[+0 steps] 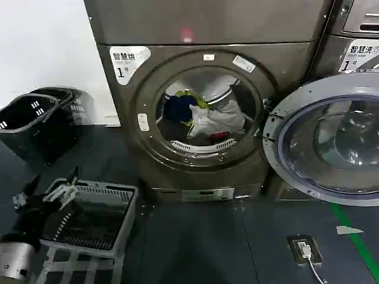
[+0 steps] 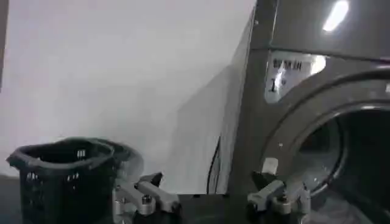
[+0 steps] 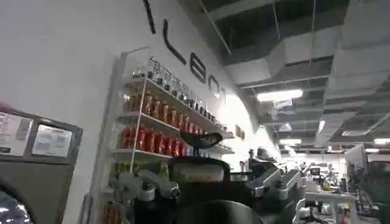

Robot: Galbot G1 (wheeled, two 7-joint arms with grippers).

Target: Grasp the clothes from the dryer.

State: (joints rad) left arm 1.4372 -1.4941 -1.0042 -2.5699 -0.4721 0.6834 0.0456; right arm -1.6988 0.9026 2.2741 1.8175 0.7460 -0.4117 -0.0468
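Note:
The dryer [image 1: 195, 112] is a bronze-grey front loader with a white label marked "1". Its round door [image 1: 323, 142] is swung open to the right. Inside the drum lie the clothes [image 1: 204, 115]: blue, green, white and red pieces in a heap. My left gripper [image 1: 53, 183] hangs low at the left, well short of the porthole and above a grey basket, fingers spread with nothing between them. In the left wrist view the left gripper [image 2: 210, 198] faces the dryer [image 2: 292, 122] and its left side. My right gripper [image 3: 210, 182] is open and points away at a shelf.
A grey slatted basket [image 1: 124, 222] sits on the dark floor in front of the dryer at the left. Two black baskets [image 1: 35, 121] stand against the white wall. A neighbouring machine [image 1: 355, 41] stands to the right. A floor socket [image 1: 305, 249] lies at the right front.

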